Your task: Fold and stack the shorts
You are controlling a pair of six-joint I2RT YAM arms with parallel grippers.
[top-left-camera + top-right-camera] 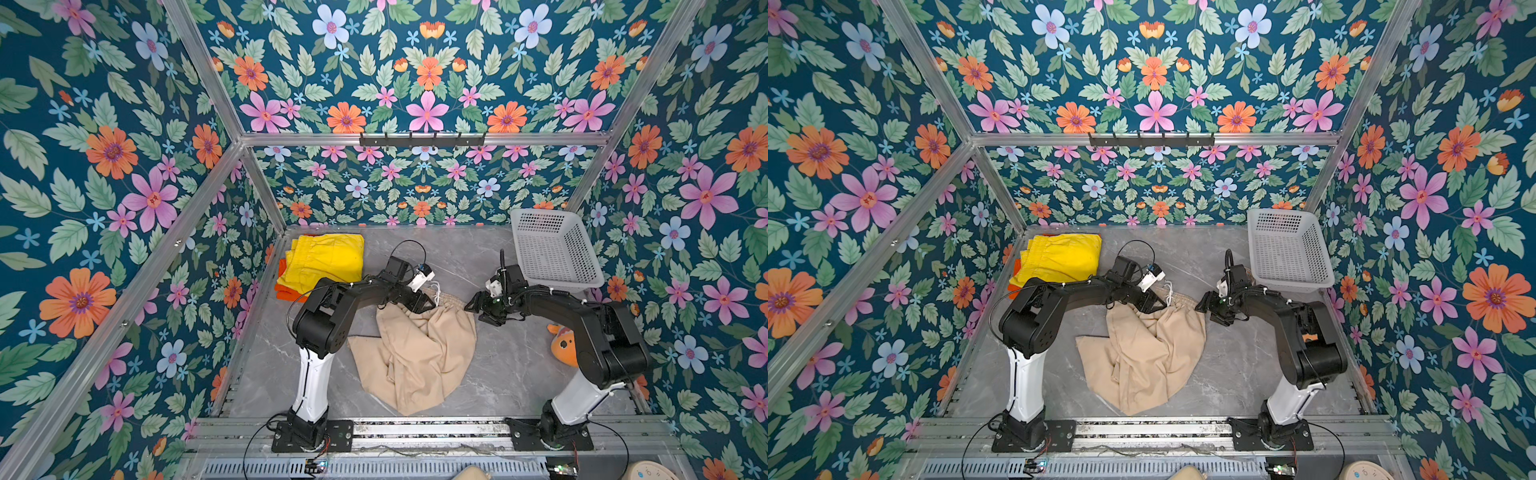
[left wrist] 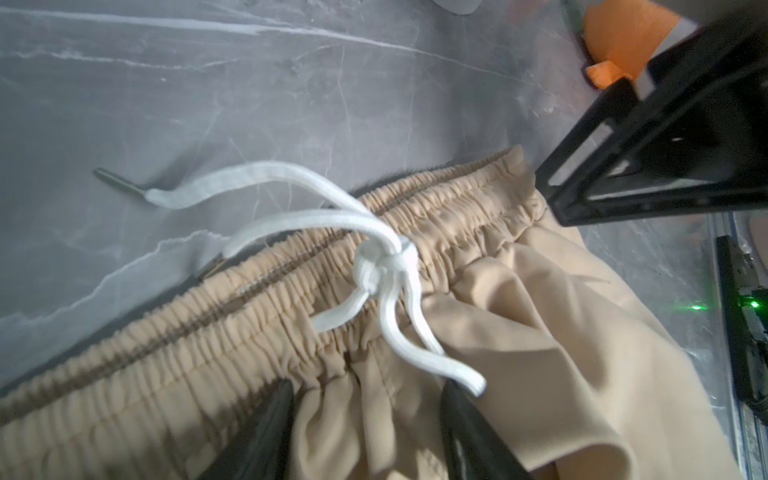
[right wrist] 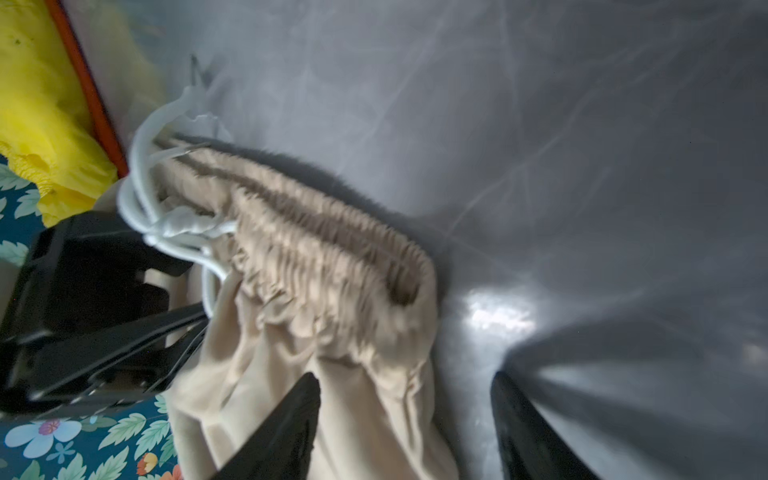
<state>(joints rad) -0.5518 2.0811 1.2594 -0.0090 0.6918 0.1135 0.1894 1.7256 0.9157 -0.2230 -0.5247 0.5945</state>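
The beige shorts (image 1: pixel 419 353) lie crumpled mid-table in both top views, waistband (image 2: pixel 266 307) toward the back, with a knotted white drawstring (image 2: pixel 382 262). My left gripper (image 1: pixel 424 301) hovers open just below the waistband beside the knot, fingers apart over the fabric (image 2: pixel 368 395). At the waistband's right end my right gripper (image 1: pixel 473 307) is open too, with one finger over the cloth and the other over bare table (image 3: pixel 405 382). At the back left, the folded yellow shorts (image 1: pixel 328 257) rest on the orange shorts (image 1: pixel 286 289).
A white mesh basket (image 1: pixel 557 249) sits tilted at the back right corner. An orange plush fish (image 1: pixel 563 345) lies by the right wall behind the right arm. A black hook rail (image 1: pixel 422 139) hangs on the back wall. The table (image 1: pixel 511 365) is grey marble.
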